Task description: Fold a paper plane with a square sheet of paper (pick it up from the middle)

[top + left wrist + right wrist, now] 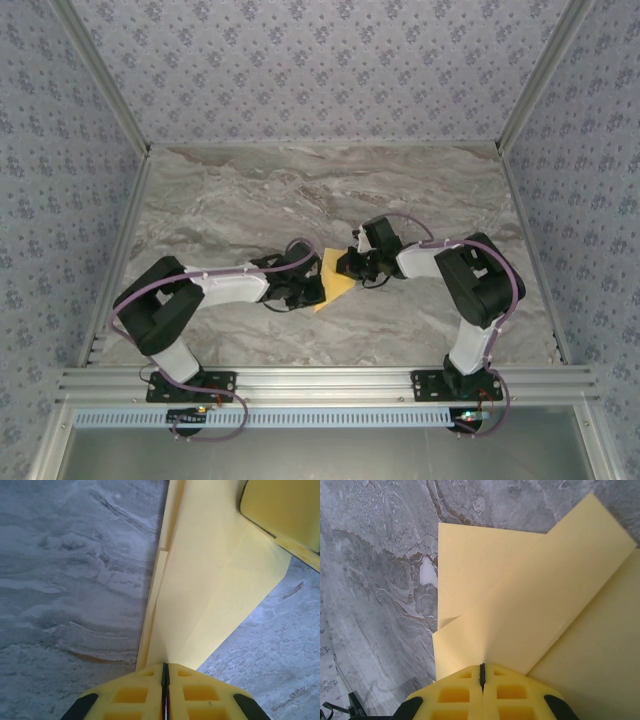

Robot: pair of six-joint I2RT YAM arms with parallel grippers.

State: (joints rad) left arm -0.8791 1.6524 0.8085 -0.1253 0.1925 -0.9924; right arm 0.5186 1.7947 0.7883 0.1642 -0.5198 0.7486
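Note:
The mustard-yellow sheet of paper [335, 278] lies folded into layered flaps at the middle of the marble table, between both grippers. My left gripper [308, 290] pinches its left side. In the left wrist view the jaws [165, 665] are shut on a creased edge of the paper [210, 590], which fans away from them. My right gripper [352, 265] holds the paper's right side. In the right wrist view its jaws [482, 666] are shut on an upper flap of the paper [530, 600], over a lower layer lying flat. One yellow right finger [285, 510] shows in the left wrist view.
The grey-veined marble tabletop [250, 200] spreads around the paper. Patterned walls with aluminium frame rails [320, 380] enclose the table. The two arm bases stand at the near edge.

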